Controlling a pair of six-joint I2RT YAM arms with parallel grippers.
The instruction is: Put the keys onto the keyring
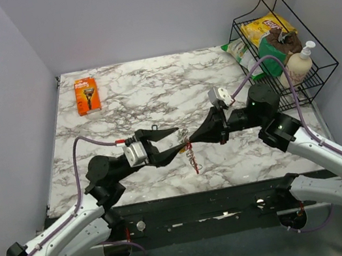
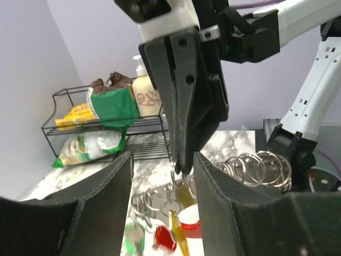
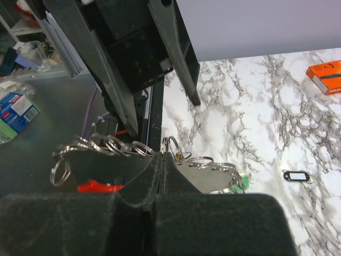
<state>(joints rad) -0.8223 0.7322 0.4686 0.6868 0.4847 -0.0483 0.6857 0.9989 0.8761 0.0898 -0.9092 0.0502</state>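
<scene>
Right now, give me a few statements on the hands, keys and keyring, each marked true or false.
1. The right hand is shut on the keys. True.
2. The left hand grips the keys too. False: it is open, fingers apart.
3. The keyring lies on the table, apart from the keys. True.
4. The orange razor pack sits in the wire basket. False: it lies on the table, far from that basket.

Left arm (image 1: 69, 229) jaws parted, right arm (image 1: 323, 144) jaws clamped
</scene>
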